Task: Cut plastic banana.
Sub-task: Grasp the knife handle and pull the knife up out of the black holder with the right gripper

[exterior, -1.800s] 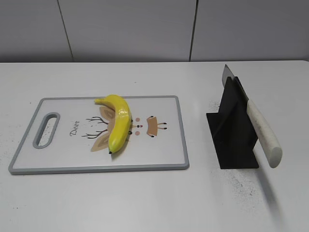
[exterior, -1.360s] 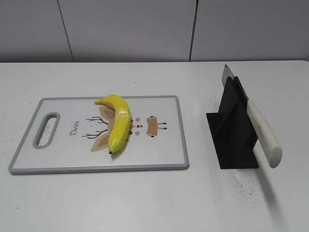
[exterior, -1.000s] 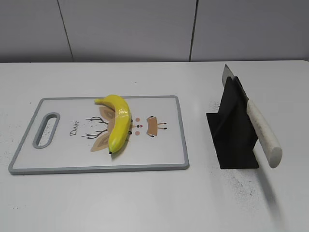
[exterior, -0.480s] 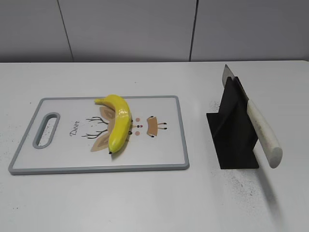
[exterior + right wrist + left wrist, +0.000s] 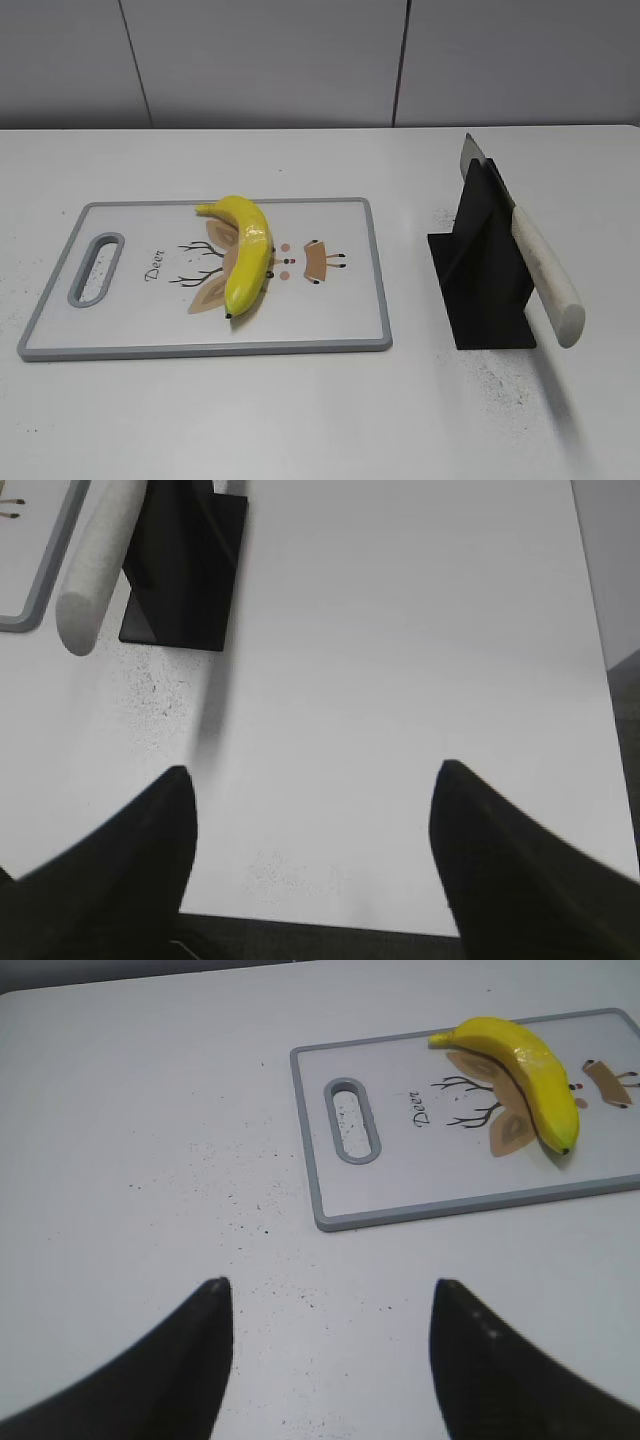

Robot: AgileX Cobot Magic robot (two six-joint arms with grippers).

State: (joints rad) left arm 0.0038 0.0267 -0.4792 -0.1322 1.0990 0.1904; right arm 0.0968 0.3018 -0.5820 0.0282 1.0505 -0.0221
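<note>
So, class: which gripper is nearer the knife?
Right. The right gripper hangs just off the knife and its black stand; the left gripper is past the cutting board's far, handle end.

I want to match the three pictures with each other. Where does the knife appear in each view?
Exterior view: the knife leans in the black stand, right of the cutting board.
Left wrist view: not in it.
Right wrist view: only its pale handle shows, top left.
Shared landmark: the cutting board's grey rim.
</note>
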